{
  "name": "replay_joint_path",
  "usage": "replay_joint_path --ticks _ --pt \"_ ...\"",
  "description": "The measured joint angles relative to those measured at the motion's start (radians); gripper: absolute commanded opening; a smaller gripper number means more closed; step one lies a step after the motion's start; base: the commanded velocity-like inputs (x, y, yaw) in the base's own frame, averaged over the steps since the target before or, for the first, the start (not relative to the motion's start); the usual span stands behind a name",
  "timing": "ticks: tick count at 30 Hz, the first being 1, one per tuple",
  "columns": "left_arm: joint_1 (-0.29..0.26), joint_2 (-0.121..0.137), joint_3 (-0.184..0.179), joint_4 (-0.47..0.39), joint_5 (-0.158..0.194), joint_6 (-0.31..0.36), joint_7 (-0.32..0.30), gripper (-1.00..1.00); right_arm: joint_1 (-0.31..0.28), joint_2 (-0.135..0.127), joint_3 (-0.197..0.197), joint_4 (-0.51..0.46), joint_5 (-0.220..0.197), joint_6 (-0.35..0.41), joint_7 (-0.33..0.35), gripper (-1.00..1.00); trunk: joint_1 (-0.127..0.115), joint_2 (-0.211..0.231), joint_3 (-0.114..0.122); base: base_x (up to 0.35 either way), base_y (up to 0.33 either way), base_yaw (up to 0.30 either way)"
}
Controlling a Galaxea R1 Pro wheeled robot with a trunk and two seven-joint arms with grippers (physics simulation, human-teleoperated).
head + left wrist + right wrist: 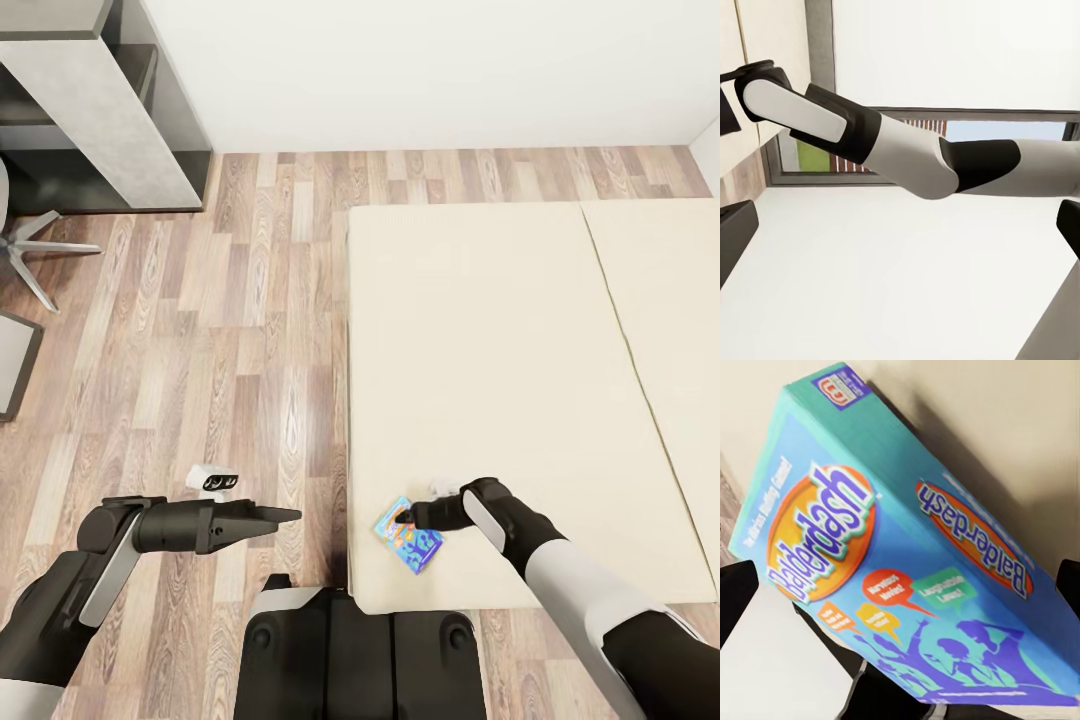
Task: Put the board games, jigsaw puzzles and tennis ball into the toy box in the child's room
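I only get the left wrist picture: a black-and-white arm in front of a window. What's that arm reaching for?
Observer: That's the right arm. Its gripper is at a light-blue Balderdash box.
Operator: Where's the box lying?
Observer: On the bed, at the near corner closest to the robot.
Operator: Has it grabbed it?
Observer: It doesn't look so: in the right wrist view the fingers stand wide apart, open, with the box close in front.
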Motion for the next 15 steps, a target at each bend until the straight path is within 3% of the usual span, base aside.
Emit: replay_joint_path --ticks 7,15 --pt "0.001 -0.002 -0.001 0.001 0.000 0.000 0.001 1.00 0.000 0.001 0.000 0.009 -0.001 0.061 0.014 1.00 0.000 0.000 0.000 0.000 0.000 0.000" --pt "0.001 -0.004 -0.002 0.000 0.000 0.000 0.020 1.00 0.000 0.007 0.000 0.043 -0.001 0.069 0.017 1.00 0.000 0.000 0.000 0.000 0.000 0.000"
